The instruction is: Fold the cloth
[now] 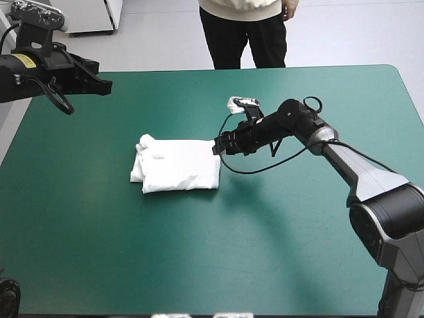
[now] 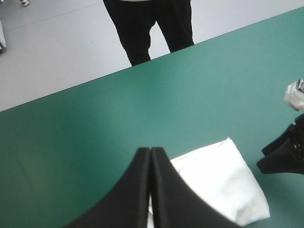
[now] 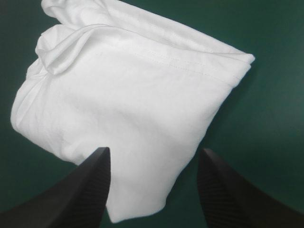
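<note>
I see the white T-shirt (image 1: 177, 165) of soft cloth folded into a flat bundle that is roughly a rectangle. It lies near the middle of the table (image 1: 99, 265), a little toward the left side, on the smooth teal-green cover. The bundle is not even. The end toward the left edge of the table is thick and lumpy, with rolled layers and a small fold that stands out, while the end toward the right arm is smooth and thin. In the right wrist view the T-shirt (image 3: 128, 109) shows a fine line of stitches running along one folded hem, soft wrinkles, and one rather sharp corner. The right gripper (image 1: 216, 144) is at the right edge of the bundle. Its two broad black fingers (image 3: 92, 190), shaped like curved fins with a fine ribbed surface, stand well apart, one on each side of a corner of the cloth, and I cannot tell if they touch it. The left gripper (image 1: 106, 85) is raised over the far left part of the table, well apart from the bundle. In its own view the left gripper (image 2: 150, 151) has its fingers pressed together into one pointed arch with nothing between them, and the T-shirt (image 2: 223, 180) lies below it.
</note>
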Available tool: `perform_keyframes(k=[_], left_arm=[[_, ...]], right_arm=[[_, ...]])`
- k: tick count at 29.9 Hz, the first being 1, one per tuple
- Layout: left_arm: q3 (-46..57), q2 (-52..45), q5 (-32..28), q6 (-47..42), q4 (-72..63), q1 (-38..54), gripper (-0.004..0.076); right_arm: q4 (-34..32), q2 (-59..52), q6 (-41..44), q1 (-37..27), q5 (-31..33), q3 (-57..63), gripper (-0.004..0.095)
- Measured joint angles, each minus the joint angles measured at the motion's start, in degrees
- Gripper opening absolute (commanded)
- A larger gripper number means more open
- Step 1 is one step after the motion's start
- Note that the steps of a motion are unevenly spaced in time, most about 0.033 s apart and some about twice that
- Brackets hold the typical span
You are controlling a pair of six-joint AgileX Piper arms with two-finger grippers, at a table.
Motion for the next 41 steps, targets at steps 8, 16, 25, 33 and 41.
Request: perform_keyframes(k=[8,16,25,33,41], left_arm=[[0.00,1.04,0.00,-0.05,-0.06,0.00,-0.0009],[0.00,2.00,0.00,-0.05,-0.11,0.00,-0.0009],[0.00,2.08,0.00,-0.52,-0.22,0.00,-0.0009],[0.00,2.08,0.00,-0.87,-1.96,0.00,-0.0009],[0.00,2.08,-0.05,-0.87,-2.00,0.00,-0.0009]], right_arm=[[6.11,6.84,-3.29,-0.04,-2.98,1.45,0.0497],[9.51,9.10,-7.26,0.02,-2.64,1.46,-0.0001],[-3.01,4.49,-2.11,-3.24,-0.66,1.40,0.0000],[-29.09,-9.24,6.66,-18.84,9.28,1.40,0.0000],[-41.23,-13.13,10.86,-37.91,12.69,1.40,0.0001]])
